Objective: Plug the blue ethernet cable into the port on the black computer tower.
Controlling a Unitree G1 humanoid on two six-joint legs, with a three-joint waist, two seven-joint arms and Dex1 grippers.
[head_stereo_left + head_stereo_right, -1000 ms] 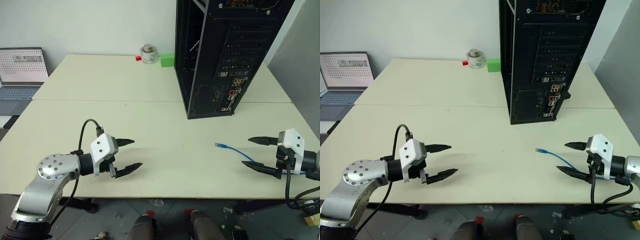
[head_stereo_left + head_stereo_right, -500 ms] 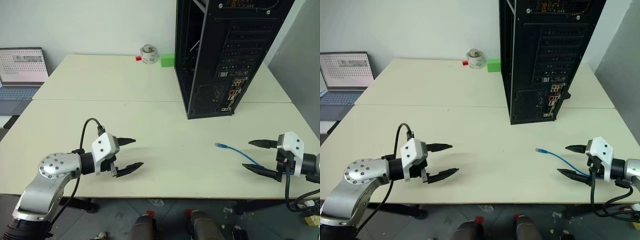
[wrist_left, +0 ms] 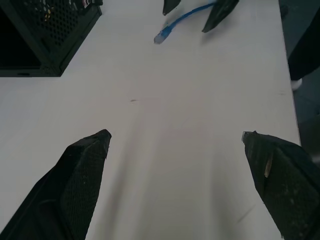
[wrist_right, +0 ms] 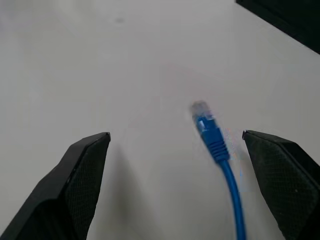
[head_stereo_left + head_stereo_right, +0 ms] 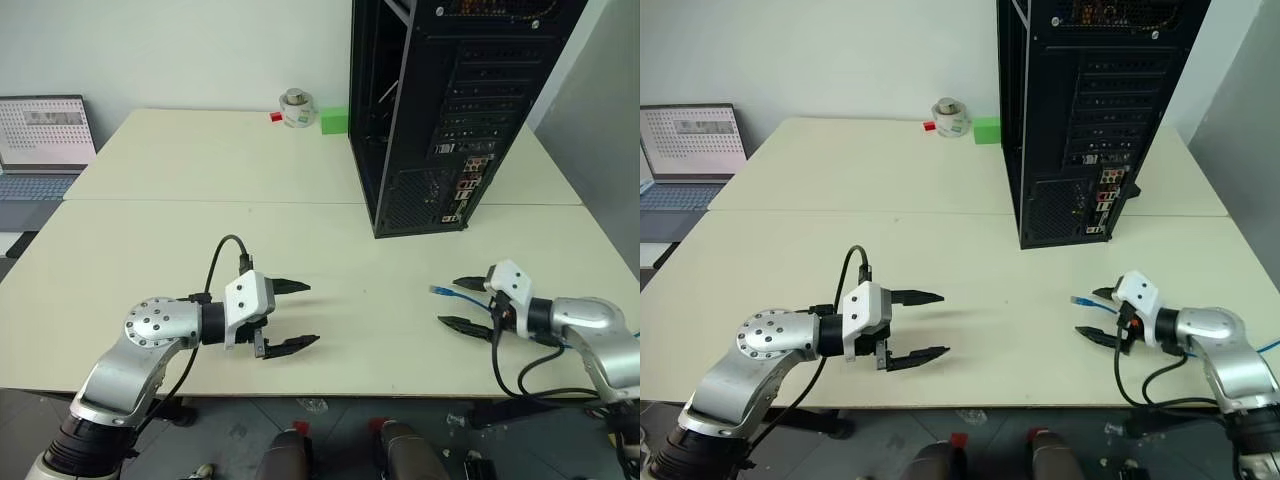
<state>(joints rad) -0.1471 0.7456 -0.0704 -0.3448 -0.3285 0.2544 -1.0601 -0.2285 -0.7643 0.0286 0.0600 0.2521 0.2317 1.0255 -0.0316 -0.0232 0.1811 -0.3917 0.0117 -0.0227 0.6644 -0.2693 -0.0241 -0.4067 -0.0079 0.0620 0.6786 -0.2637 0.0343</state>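
Here, the right tool (image 5: 463, 303), wide open and empty, straddles the blue cable's (image 4: 216, 142) plug on the worktop (image 5: 200, 230); next, it must close on it. The left tool (image 5: 297, 315) gapes empty.

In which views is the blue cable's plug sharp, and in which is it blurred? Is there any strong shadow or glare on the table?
Right wrist view: the blue ethernet cable is fairly sharp along its boot, but the clear plug tip is soft. Left wrist view: the cable shows small and slightly blurred. Left eye view: the table is evenly lit, no glare, with faint shadows under the left tool and right tool.
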